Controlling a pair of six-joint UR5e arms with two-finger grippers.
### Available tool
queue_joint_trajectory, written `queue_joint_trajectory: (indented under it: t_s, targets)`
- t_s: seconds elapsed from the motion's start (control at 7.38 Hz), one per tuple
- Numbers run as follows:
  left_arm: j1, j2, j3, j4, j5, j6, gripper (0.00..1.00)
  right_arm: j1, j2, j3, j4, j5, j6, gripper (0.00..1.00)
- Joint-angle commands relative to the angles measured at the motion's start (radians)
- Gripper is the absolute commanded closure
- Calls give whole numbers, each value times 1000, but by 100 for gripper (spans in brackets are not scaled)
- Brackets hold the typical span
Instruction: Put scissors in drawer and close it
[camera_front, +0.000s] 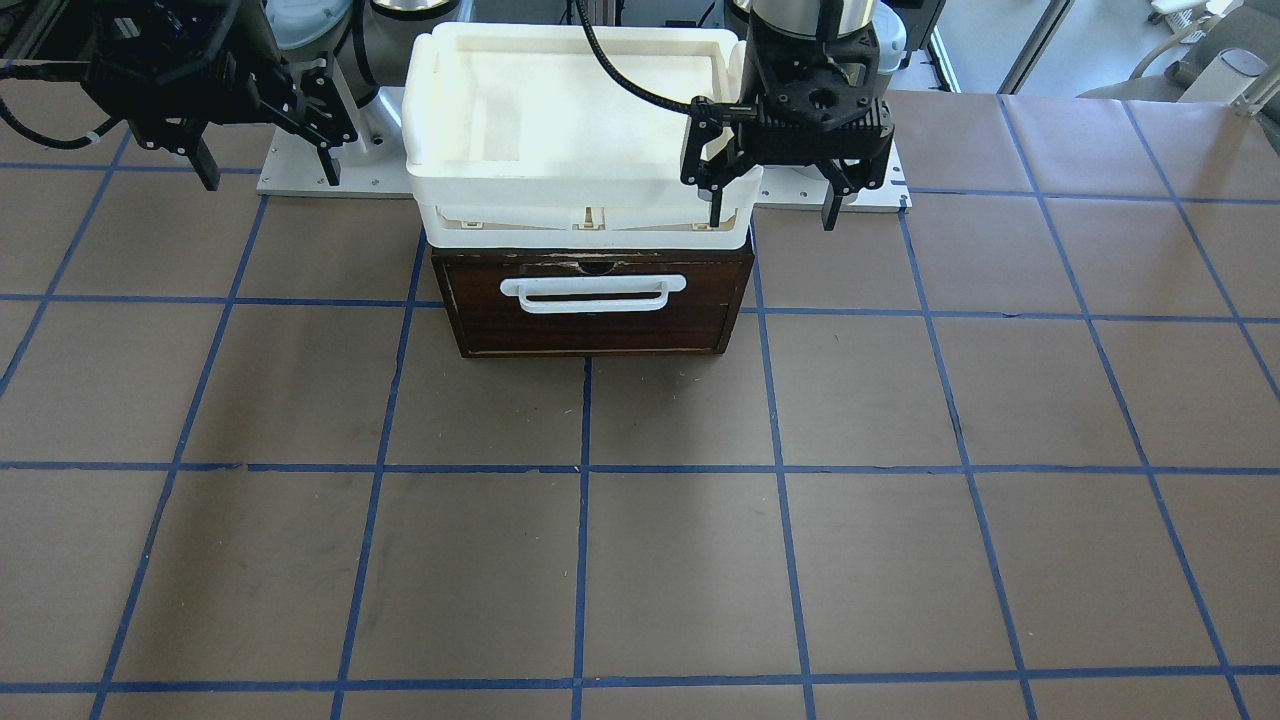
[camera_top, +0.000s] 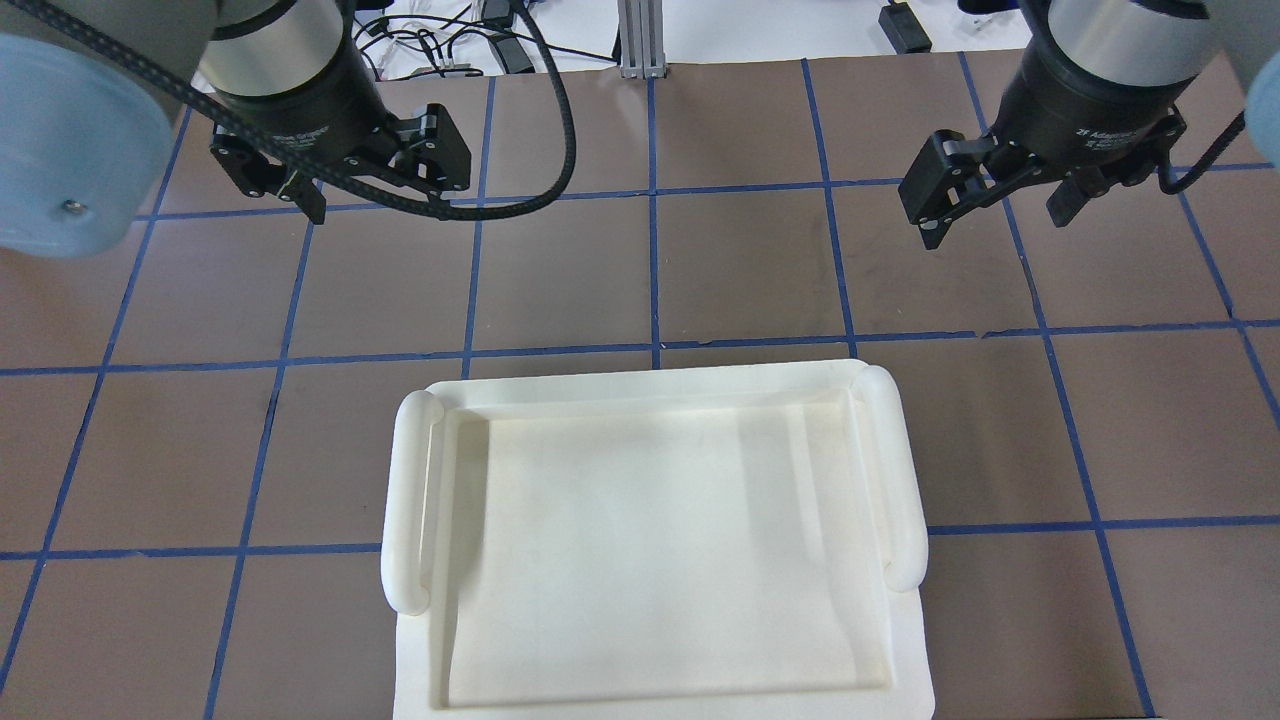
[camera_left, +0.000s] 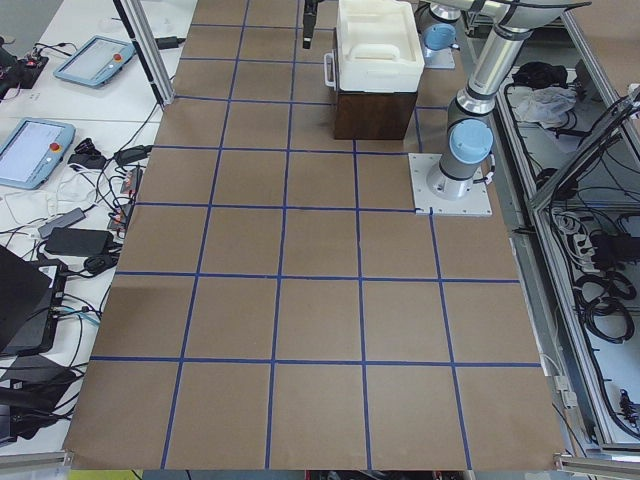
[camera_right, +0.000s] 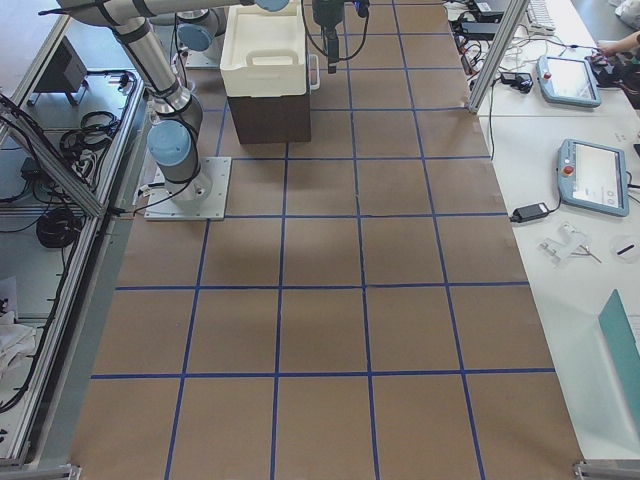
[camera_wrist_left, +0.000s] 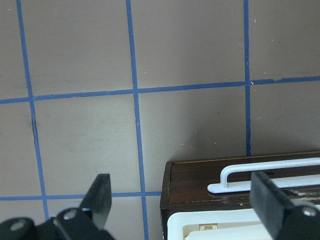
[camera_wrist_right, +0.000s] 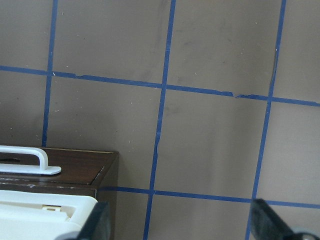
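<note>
The drawer (camera_front: 600, 332) is shut: its dark brown front with a white bar handle (camera_front: 592, 293) sits flush in the wooden box. The scissors show in no view. My left gripper (camera_front: 770, 205) hangs open and empty beside the box's corner, above the table; in its wrist view the drawer front (camera_wrist_left: 200, 186) lies between the open fingers (camera_wrist_left: 100, 200). My right gripper (camera_front: 265, 165) is open and empty, off to the box's other side. The right wrist view shows the drawer's corner (camera_wrist_right: 80, 172). From overhead both grippers, left (camera_top: 380, 190) and right (camera_top: 993, 215), hover beyond the box.
A white plastic tray (camera_front: 560, 175) rests on top of the box and hides it from overhead (camera_top: 410, 500). The brown table has a blue tape grid. The arms' base plates (camera_left: 450, 190) flank the box. Tablets (camera_right: 590, 175) and cables lie on side tables.
</note>
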Motion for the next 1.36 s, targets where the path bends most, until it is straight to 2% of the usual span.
queue_joint_trajectory:
  t_s: [0.0,0.14,0.27,1.22]
  targets:
    - [50,28,-30,-19,-11,4,0,0,0,0,0,1,0,0]
    - [47,38,-47,-21,-75,-3,0,0,0,0,0,4,1,0]
    - [47,45,-49,-24,-93,3,0,0,0,0,0,6,1,0]
    - [48,52,-48,-56,-84,6,0,0,-5,0,0,7,1,0]
